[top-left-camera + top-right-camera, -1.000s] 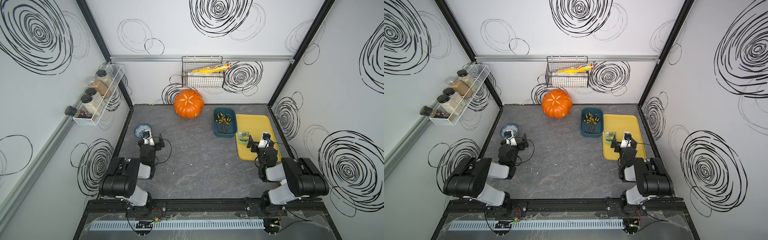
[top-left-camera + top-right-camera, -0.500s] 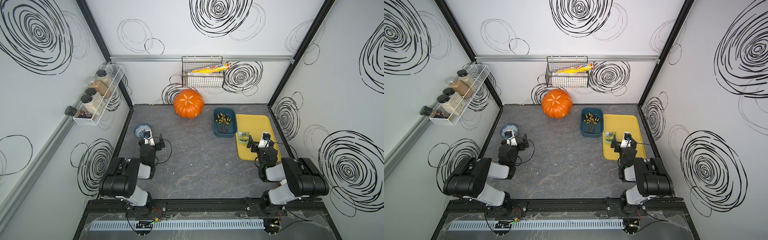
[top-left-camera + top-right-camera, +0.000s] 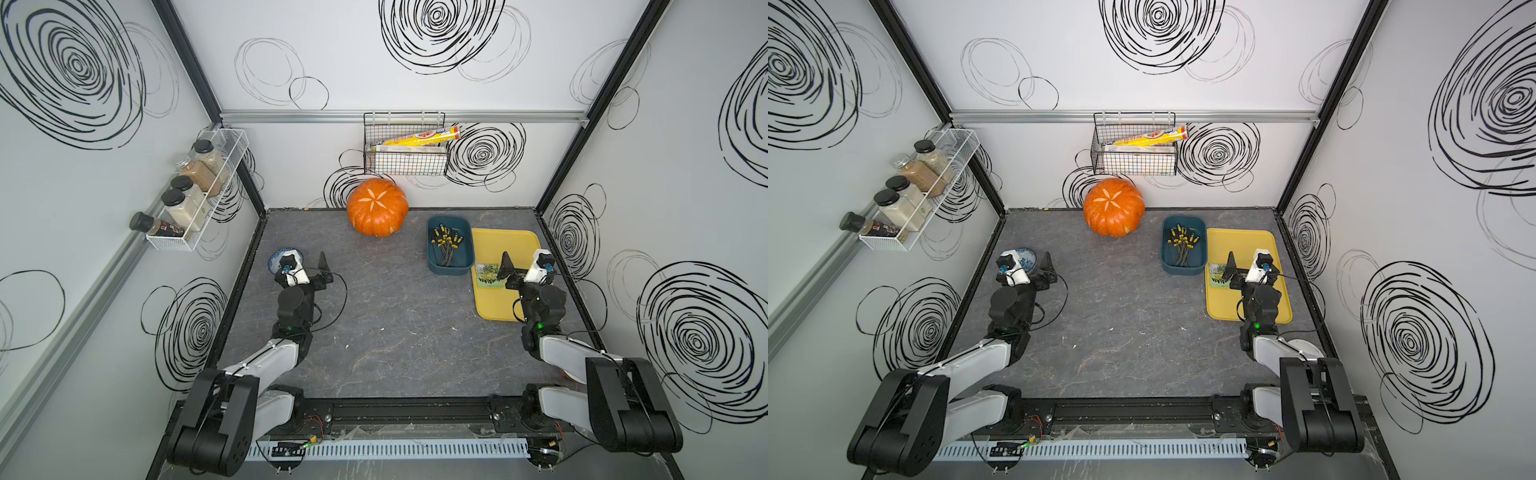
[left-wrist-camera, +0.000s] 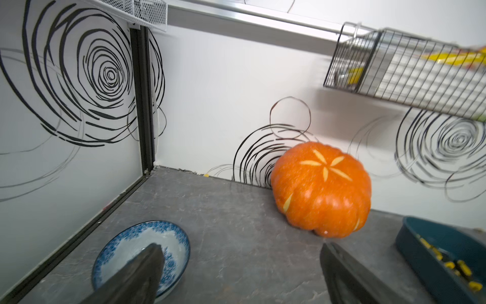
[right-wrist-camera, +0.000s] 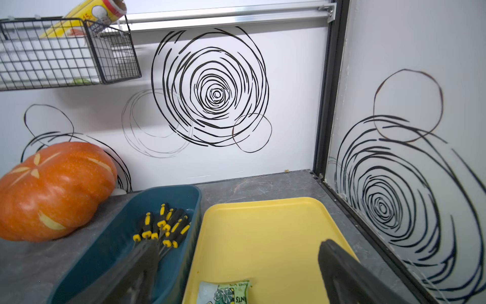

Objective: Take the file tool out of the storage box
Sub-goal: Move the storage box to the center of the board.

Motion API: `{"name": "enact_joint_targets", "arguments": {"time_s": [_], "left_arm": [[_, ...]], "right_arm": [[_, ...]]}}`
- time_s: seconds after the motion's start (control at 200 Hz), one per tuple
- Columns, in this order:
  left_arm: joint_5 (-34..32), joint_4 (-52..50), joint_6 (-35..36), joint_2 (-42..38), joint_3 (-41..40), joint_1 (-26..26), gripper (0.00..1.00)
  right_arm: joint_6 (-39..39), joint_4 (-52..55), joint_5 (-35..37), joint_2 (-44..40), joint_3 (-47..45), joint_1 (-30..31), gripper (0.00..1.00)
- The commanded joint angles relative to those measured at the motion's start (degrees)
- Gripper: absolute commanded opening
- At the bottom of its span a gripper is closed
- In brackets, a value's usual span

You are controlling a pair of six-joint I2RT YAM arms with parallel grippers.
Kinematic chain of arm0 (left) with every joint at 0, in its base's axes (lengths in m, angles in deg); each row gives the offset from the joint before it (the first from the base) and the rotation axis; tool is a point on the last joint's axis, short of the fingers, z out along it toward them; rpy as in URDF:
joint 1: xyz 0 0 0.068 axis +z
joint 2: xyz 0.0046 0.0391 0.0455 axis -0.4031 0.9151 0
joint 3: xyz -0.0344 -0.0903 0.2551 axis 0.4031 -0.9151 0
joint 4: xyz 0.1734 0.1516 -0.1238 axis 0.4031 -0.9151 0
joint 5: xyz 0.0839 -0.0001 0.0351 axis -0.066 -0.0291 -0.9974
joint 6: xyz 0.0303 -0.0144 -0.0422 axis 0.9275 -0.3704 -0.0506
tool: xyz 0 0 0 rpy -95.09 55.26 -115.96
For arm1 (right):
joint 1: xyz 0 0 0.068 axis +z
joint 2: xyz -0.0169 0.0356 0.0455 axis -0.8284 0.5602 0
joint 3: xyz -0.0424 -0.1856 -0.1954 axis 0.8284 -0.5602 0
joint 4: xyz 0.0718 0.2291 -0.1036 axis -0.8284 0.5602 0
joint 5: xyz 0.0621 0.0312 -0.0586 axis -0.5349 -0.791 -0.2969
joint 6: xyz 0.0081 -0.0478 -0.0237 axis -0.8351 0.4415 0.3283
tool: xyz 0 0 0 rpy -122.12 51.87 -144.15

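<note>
Both arms have risen since the earlier frames. The storage box [image 3: 451, 269] stands toward the surface's back right corner, with yellow-and-black-handled file tools [image 3: 445, 247] lying inside. Just beside it, along the right edge, lies the yellow tray [image 3: 498, 305] with a green packet [image 3: 487, 275]. The right gripper [image 5: 239, 244] hangs above the tray, jaws wide and empty. The pumpkin [image 3: 377, 207] sits at the back edge. The left gripper [image 4: 240, 246], equally wide, hovers near the bowl [image 3: 276, 259] by the left edge.

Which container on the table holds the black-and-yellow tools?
The dark teal storage box; the yellow tray beside it holds only a green packet.
</note>
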Motion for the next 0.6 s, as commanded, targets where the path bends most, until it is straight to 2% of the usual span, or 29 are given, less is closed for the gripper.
{"name": "enact_joint_targets", "arguments": {"time_s": [0.0,0.06,0.125,0.205,0.27,0.32,0.436,0.531,0.596], "left_arm": [[5.9,-14.4,-11.8,-0.7,7.0,-0.2,0.99],[11.8,-18.1,-16.1,0.7,10.5,-0.2,0.99],[19.7,-21.5,-24.1,3.4,13.2,0.1,0.99],[29.8,-10.4,-35.6,8.0,9.5,-0.4,0.99],[35.6,-2.4,-42.1,11.8,6.6,-0.9,0.99],[39.8,-2.8,-42.5,13.7,7.3,-0.9,0.99],[41.2,-2.3,-42.8,15.8,6.5,-2.9,0.99],[39.7,-4.7,-40.1,16.6,7.2,-4.6,0.99],[39.2,-9.6,-37.1,17.6,9.7,-5.3,0.99]], "right_arm": [[-7.4,9.1,-1.6,2.3,5.1,0.2,1.00],[-7.0,11.1,-3.4,3.9,7.6,0.2,1.00],[-8.1,15.3,-4.0,6.0,11.6,0.2,1.00],[-9.6,19.5,-6.6,8.7,16.1,0.2,1.00],[-13.3,23.1,-7.6,10.0,19.4,0.1,1.00],[-14.5,25.2,-10.4,11.3,22.0,-0.3,1.00],[-11.9,30.6,-15.0,17.0,29.4,-0.3,0.96],[-10.1,36.7,-15.7,23.8,36.4,-0.3,0.94],[-9.3,39.9,-16.9,28.0,41.2,-0.3,0.89]]}}
